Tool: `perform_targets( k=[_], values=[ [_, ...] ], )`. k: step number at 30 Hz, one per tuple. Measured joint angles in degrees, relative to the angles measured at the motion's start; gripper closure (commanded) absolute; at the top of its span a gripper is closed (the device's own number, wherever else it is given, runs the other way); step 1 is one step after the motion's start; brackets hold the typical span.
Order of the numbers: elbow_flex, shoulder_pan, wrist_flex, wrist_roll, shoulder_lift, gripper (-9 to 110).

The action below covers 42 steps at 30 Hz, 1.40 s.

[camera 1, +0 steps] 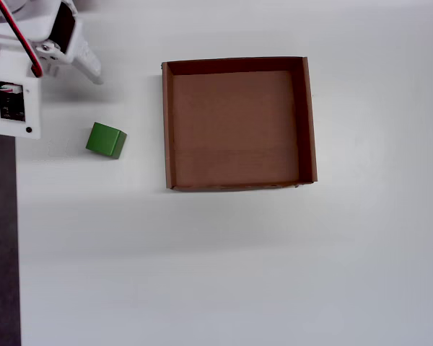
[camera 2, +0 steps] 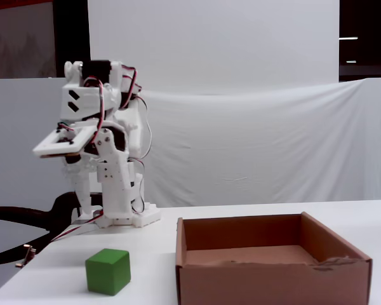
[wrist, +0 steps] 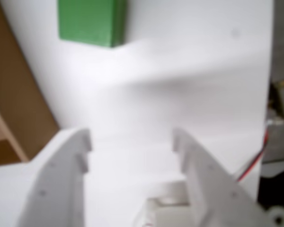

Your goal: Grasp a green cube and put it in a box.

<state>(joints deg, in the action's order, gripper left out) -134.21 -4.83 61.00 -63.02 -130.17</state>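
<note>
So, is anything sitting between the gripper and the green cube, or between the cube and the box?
Nothing visible. In the wrist view only bare white table lies between the open gripper and the green cube. In the overhead view the strip between the cube and the box is bare too, and the box is empty.

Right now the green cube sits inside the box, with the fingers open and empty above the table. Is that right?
Not quite. The cube is outside the box, on the white table to its left in the overhead view; the box floor is bare. The rest holds: the wrist view shows the fingers spread with nothing between them.
</note>
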Motion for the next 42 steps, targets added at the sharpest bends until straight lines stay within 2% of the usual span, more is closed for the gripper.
perform_targets(
  k=[17,22,42],
  values=[
    [14.59,-0.53,-3.08,0.00,23.73,75],
    [21.36,0.00,-0.62,0.79,29.27,75],
    [33.57,1.49,2.90,2.90,40.17,75]
  ],
)
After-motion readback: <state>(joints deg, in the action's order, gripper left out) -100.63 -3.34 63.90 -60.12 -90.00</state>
